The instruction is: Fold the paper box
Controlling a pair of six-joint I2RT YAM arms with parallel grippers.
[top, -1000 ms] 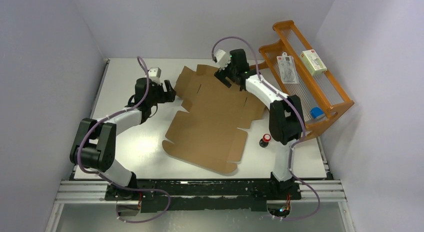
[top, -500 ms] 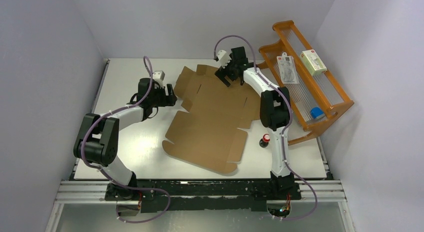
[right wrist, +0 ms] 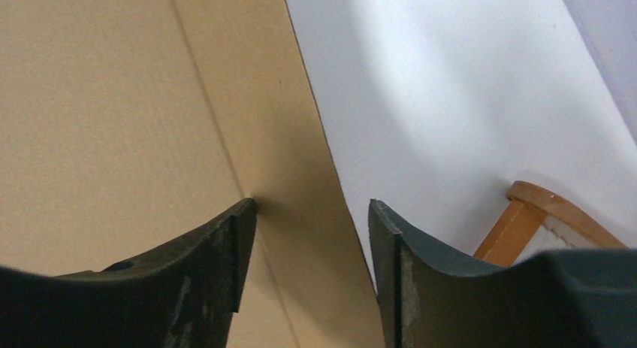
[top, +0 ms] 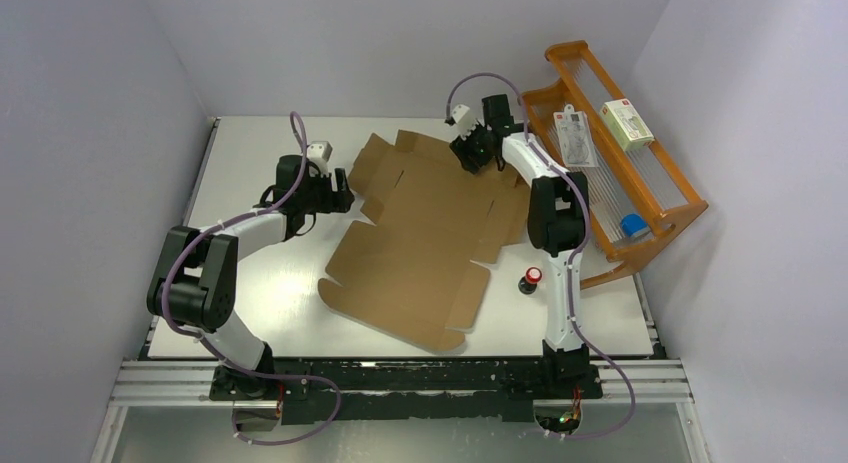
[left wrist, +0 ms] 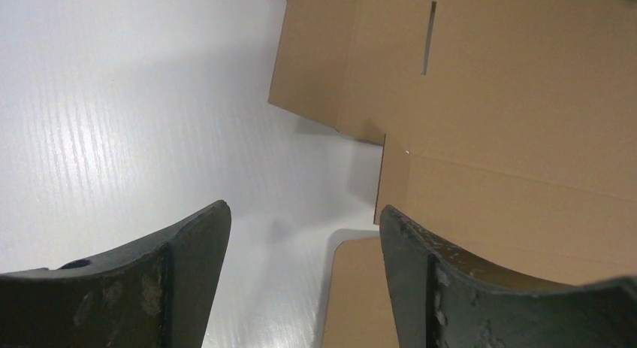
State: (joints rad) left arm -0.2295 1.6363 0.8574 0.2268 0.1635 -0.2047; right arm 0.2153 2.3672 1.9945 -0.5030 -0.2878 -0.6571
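The paper box lies unfolded on the white table as a flat brown cardboard sheet with flaps and slits. My left gripper hovers open at the sheet's left edge. In the left wrist view the left gripper has bare table and a rounded flap corner between its fingers, and the paper box lies to its right. My right gripper is at the sheet's far right edge. In the right wrist view the right gripper straddles the edge of the paper box, jaws still apart, left finger against the cardboard.
A wooden rack stands at the right, close to the right arm, holding a white-and-green carton, a blister pack and a blue item. A small red-capped bottle stands by the sheet's right side.
My right gripper has moved down to the sheet's far right edge and its jaws have narrowed. The sheet's near end has shifted slightly left. The left arm has barely moved.
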